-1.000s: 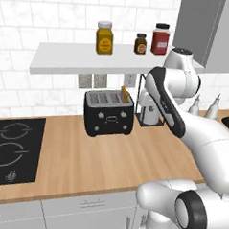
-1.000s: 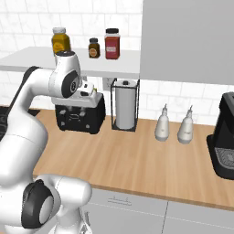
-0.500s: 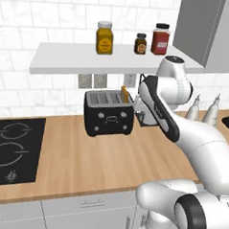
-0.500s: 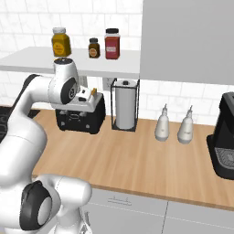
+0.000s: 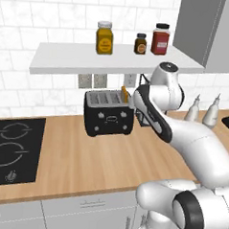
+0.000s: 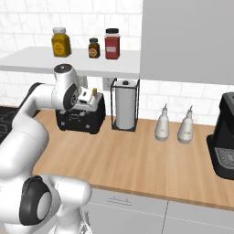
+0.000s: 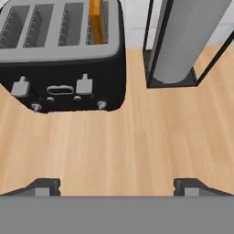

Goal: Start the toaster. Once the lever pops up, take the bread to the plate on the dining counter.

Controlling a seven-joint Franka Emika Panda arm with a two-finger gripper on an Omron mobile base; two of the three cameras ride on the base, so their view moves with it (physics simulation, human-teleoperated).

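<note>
The fingers (image 7: pixel 117 185) stand wide apart, gripping nothing, near the toaster (image 7: pixel 61 64). Reaching for the bread (image 7: pixel 95 18) in the right slot could snag the paper-towel stand (image 7: pixel 180 45) just right.

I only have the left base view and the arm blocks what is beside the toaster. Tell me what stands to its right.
Observer: A paper towel roll on a black wire stand, close beside the toaster.
Operator: Report the gripper's state.
Observer: The gripper is open, jaws wide apart, over bare worktop in front of the toaster, holding nothing.
Operator: Confirm where the bread sits.
Observer: The bread stands in the slot nearest the paper towel roll; the other three slots look empty.
</note>
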